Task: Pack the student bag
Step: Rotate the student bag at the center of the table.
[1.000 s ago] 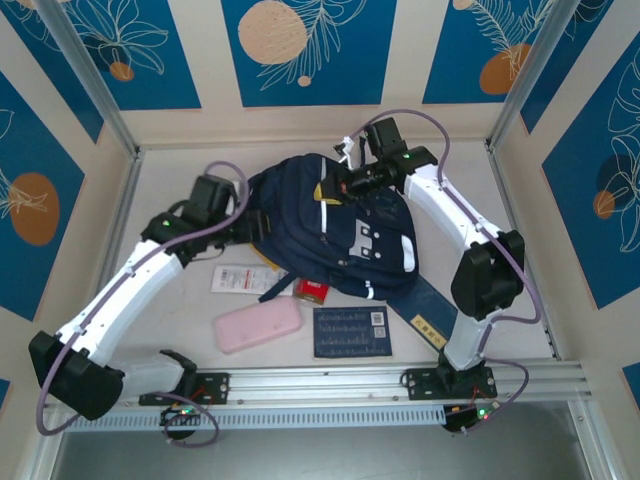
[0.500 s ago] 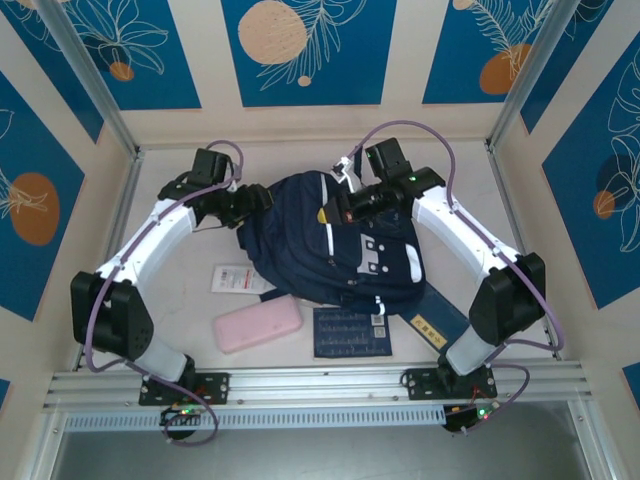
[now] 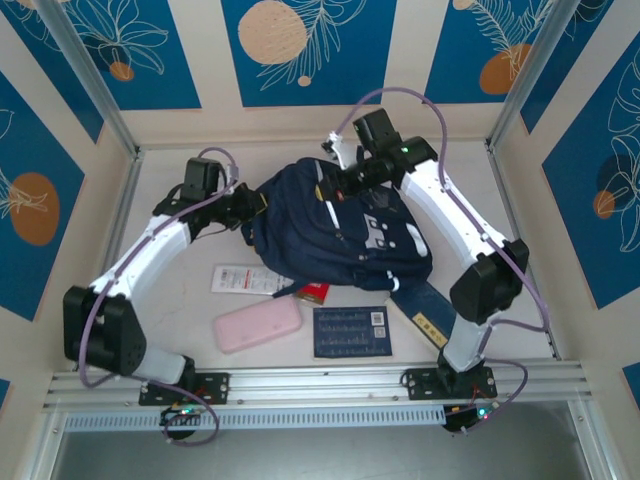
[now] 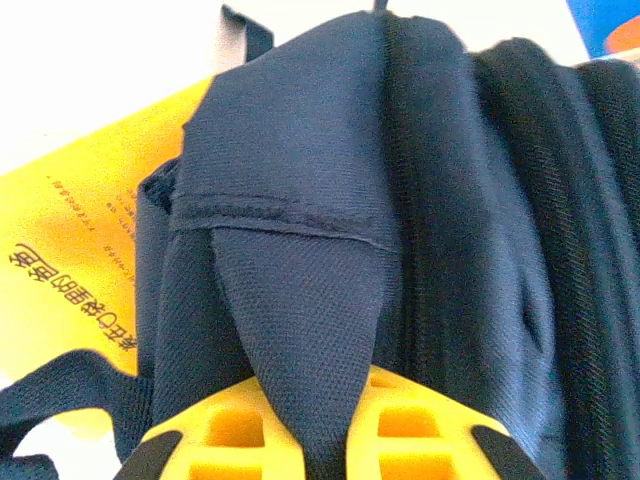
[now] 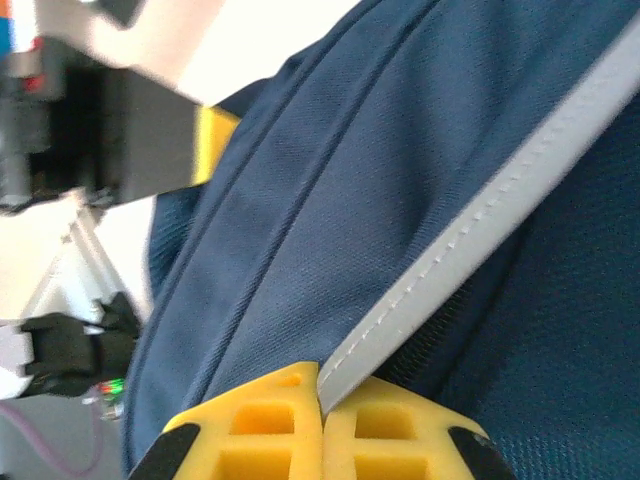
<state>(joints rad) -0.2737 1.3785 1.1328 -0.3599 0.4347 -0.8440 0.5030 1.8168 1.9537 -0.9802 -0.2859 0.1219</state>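
Left tool (image 4: 320, 442) — now pinching (woven) bag (image 4: 300, 200)

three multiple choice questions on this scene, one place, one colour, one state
1. Relative to the navy-blue fabric backpack, the pink rectangular pouch lies: A) on top B) on the table, toward the arm bases C) toward the far wall
2. What colour is the stitched strip in the right gripper? A) red B) green C) pale grey
3. The left gripper is: A) shut on backpack fabric B) wide open C) holding the pouch
Answers: B, top view shows it; C, right wrist view; A, fabric pinched between its fingers.
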